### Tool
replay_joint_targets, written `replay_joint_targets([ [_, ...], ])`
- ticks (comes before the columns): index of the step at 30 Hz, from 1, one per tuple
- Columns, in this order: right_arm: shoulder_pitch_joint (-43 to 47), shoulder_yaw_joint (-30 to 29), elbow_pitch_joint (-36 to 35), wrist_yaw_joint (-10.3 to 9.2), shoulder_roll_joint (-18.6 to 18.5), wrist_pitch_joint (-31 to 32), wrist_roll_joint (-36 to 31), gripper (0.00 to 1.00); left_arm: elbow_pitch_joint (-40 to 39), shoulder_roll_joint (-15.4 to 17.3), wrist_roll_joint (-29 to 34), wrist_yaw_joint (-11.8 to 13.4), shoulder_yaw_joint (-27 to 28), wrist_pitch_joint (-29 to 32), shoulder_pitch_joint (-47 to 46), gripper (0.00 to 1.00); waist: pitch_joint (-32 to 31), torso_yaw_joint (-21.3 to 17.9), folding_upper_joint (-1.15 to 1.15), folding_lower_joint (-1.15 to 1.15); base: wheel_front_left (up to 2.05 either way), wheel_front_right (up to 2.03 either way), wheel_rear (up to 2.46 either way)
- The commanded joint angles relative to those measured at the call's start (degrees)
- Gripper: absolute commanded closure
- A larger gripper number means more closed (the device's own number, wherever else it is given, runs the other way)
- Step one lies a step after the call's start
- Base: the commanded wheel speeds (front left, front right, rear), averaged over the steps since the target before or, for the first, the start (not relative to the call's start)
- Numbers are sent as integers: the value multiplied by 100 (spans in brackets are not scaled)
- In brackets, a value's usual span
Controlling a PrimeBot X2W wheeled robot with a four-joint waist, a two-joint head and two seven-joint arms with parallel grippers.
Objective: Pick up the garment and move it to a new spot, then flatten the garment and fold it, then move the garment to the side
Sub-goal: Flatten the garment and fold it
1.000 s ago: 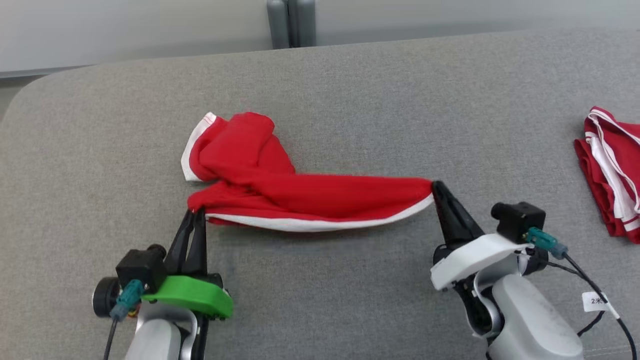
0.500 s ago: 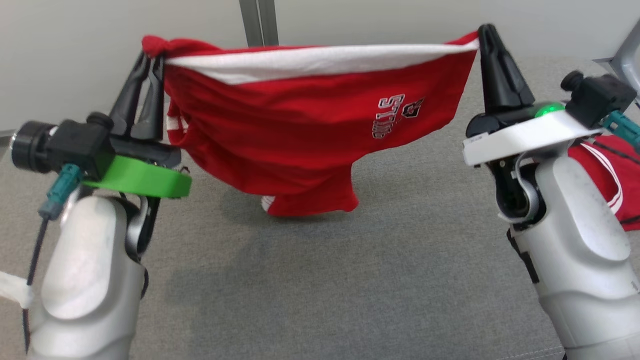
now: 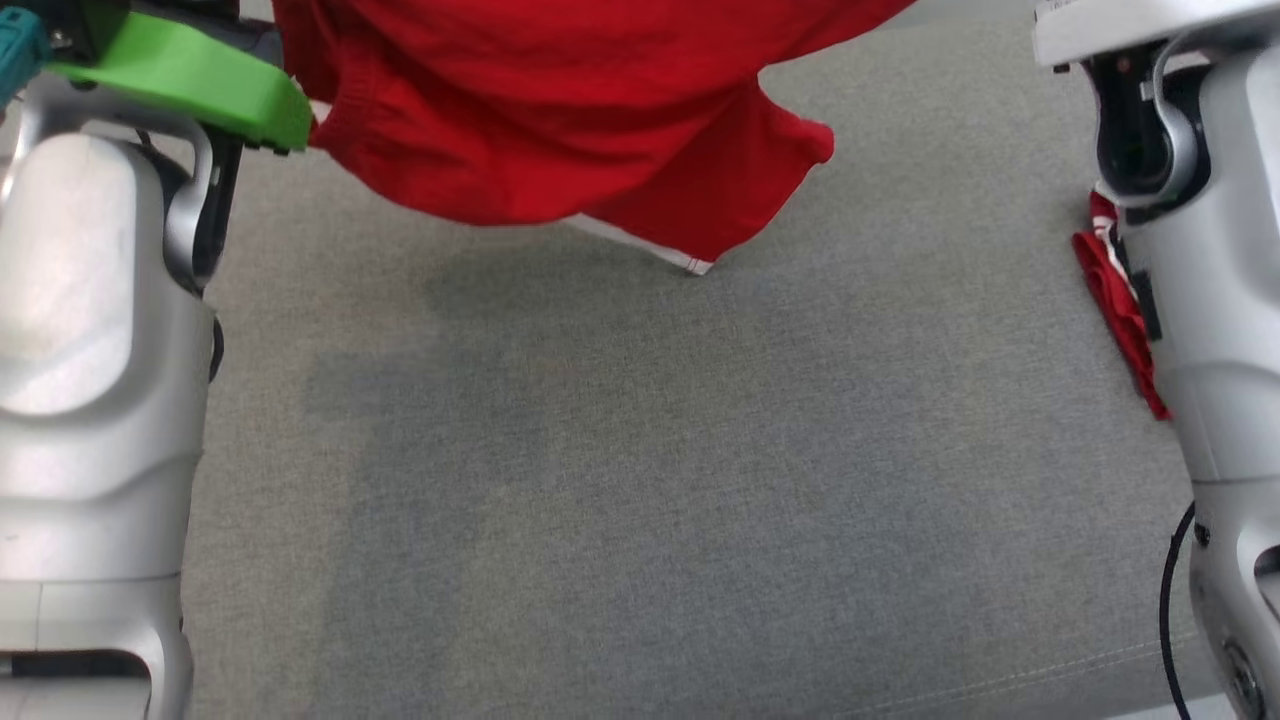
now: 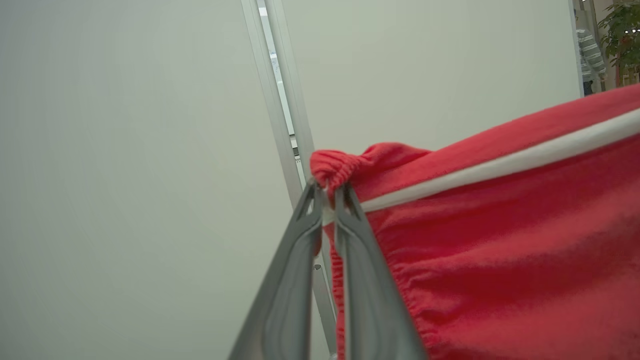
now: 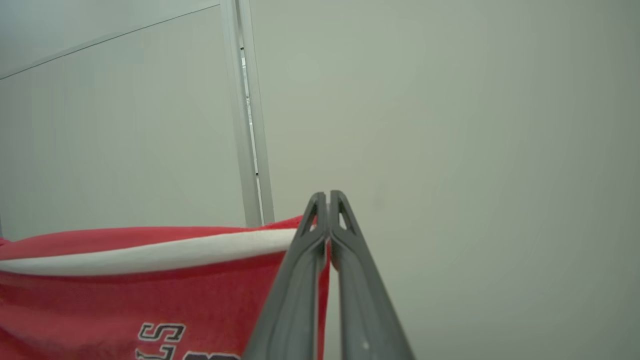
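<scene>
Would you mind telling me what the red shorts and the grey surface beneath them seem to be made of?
The red shorts look like soft matte knit, perhaps cotton jersey: they drape and gather along one seam. The grey surface looks like matte woven upholstery fabric, given its fine heathered texture.

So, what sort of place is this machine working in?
Likely an office or lab: plain pale partition walls with a metal joining strip, a grey fabric-covered surface, and a leafy plant beyond the partition.
</scene>
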Motion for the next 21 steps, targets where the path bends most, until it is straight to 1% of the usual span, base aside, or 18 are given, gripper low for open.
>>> replay_joint_targets([
  [1,-268,-47,114,-13,-53,-24,-119,100,155,9,58,58,6,-48,-311,100,1084,307,0,0,0,0,0],
  [3,-682,-101,348,-13,10,-43,-247,100,507,-24,145,66,-55,-128,-723,100,1414,349,0,0,0,0,0],
  [5,-1143,-204,520,-13,5,-56,-400,100,777,-3,274,112,-88,-234,-1170,100,1683,367,0,0,0,0,0],
  [7,-1573,-377,617,-14,-3,-65,-566,100,974,-52,304,178,-76,-362,-1599,100,1878,382,0,0,0,0,0],
  [11,-2083,-809,444,-18,63,-56,-963,100,1134,-107,294,319,70,-497,-2156,100,2061,403,0,0,0,0,0],
  [13,-2185,-1002,260,-19,100,-57,-1100,100,864,-114,274,399,223,-500,-2283,100,2082,410,0,0,0,0,0],
  [15,-1995,-1092,110,-19,183,-57,-1159,100,719,-142,241,382,308,-490,-1985,100,2035,403,0,0,0,0,0],
  [17,-1673,-987,-29,-19,252,-56,-1149,100,664,-156,199,340,403,-491,-1643,100,1977,391,0,0,0,0,0],
  [18,-1520,-966,-136,-19,267,-56,-1104,100,619,-184,145,360,493,-492,-1505,100,1939,394,0,0,0,0,0],
  [19,-1275,-898,-217,-19,277,-57,-1025,100,579,-213,115,397,599,-493,-1302,100,1890,393,0,0,0,0,0],
  [21,-787,-756,-376,-19,286,-59,-907,100,597,-314,90,360,678,-494,-843,100,1828,398,0,0,0,0,0],
])
